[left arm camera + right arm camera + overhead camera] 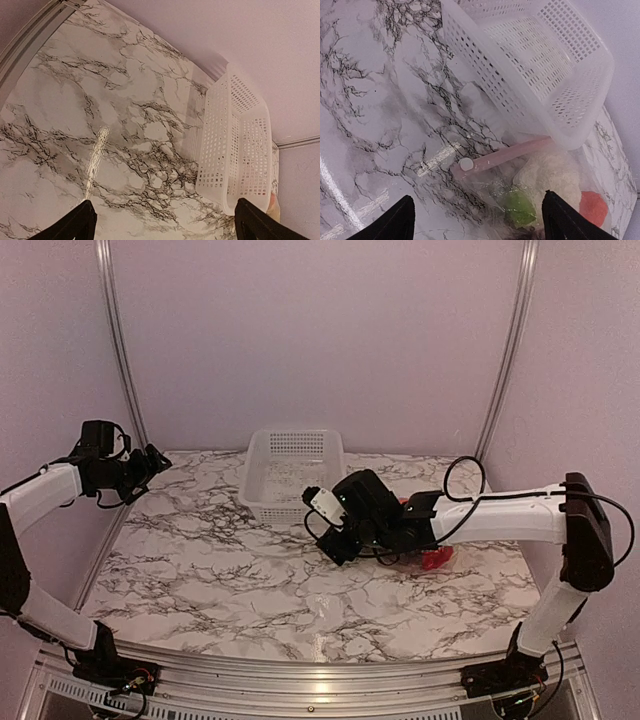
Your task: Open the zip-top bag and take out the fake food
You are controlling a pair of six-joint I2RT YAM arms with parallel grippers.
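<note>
Across the marble tabletop (200,570) the biggest thing is a white perforated basket (293,472) at the far middle, open side up, likely waiting to take what comes out. The right arm (500,508) reaches in from the right and hangs low, just near of the basket. Its jaws are spread wide with nothing between them, poised over the bag's zip end. The left arm (55,488) is held high at the far left, well apart, its jaws also spread and empty, probably to keep out of the way.

The clear bag (485,192) lies on the tabletop beside the basket, under the right arm. Its pink zip strip (510,152) runs up to the basket's corner and looks shut, so I judge the opening not yet begun. The food (547,172) sits inside: a pale cabbage, a green bit, an orange-red piece. A white slider (466,163) caps the strip's end away from the basket and is the likely thing to pinch.
</note>
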